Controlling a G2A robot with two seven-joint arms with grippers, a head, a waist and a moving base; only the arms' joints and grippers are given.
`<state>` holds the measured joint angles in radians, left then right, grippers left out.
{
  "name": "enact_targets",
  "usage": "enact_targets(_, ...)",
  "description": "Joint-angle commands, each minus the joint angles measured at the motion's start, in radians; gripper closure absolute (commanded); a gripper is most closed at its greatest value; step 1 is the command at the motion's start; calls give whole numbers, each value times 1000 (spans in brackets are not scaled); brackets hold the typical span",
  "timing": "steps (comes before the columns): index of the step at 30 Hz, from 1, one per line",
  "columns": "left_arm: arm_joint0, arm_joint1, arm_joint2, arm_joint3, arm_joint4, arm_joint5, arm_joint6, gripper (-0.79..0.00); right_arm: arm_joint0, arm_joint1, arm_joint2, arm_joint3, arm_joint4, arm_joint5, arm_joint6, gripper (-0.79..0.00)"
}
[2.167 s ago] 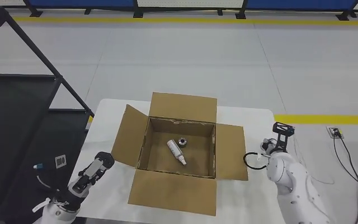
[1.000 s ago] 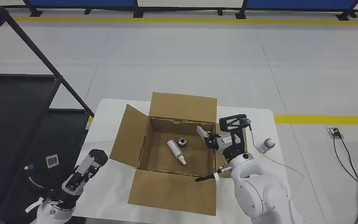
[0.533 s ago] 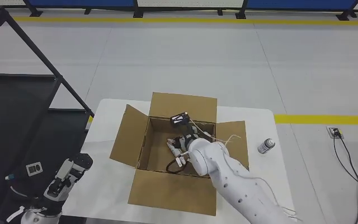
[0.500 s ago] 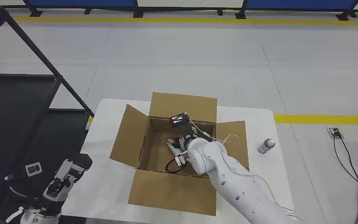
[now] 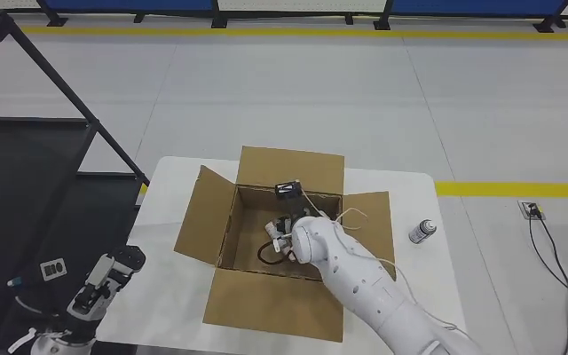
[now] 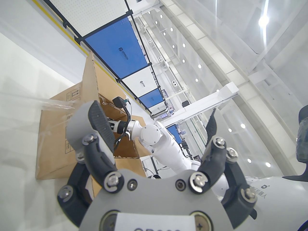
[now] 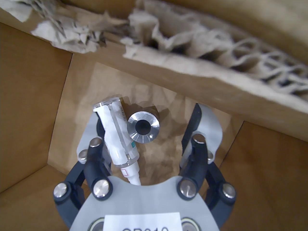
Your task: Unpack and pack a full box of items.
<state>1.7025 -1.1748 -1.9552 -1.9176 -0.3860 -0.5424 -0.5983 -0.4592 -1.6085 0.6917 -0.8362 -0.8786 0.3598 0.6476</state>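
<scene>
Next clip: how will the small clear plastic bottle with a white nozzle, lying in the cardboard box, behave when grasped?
The small clear plastic bottle lies on its side with a round body, so it would probably roll if nudged. Its smooth, glossy wall may slip in the open right gripper. It looks small, so likely light.

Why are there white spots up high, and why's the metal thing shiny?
Left wrist view: ceiling lamps glare into the camera as white spots. Right wrist view: the metal piece reflects light off its polished face, inside the shaded box.
</scene>
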Motion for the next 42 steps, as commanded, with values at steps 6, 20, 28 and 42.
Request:
enact_targets(6, -5, 1, 7, 3, 7, 6, 0, -785, -4, -18, -7, 35, -20, 8, -14, -545)
enact_targets(20, -13, 2, 19, -2, 25, 18, 14, -785, -12, -38, 14, 45, -60, 4, -44, 0)
enact_targets(28, -27, 3, 39, -15, 47, 35, 20, -785, -202, 43, 154, -385, -194, -7, -51, 0)
enact_targets(42, -80, 6, 129, -40, 127, 81, 6, -785, -889, 170, 726, -1297, -376, 31, -203, 0)
